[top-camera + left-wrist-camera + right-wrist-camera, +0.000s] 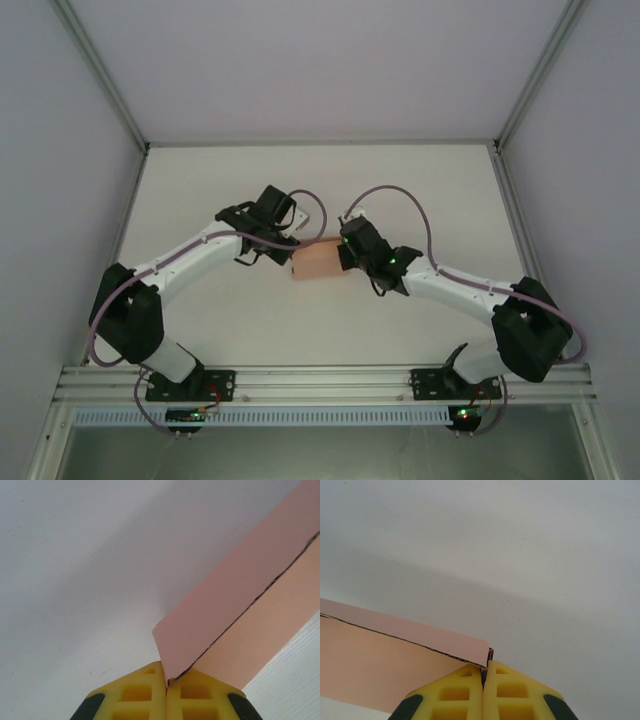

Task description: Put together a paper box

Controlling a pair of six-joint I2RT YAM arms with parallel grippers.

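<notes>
Top external: paper box (pixel 318 262) at mid-counter (pixel 300 190), between both arms | left tool (pixel 166 679) pinched tight on one corner edge | right tool (pixel 485 667) clamped on the opposite corner | advice: move both ends together and gently, since thin card creases.

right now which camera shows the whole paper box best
Top external: the paper box shows nearly whole there. The left wrist view has one corner pinched in the left tool; the right wrist view has another corner in the right tool.
</notes>
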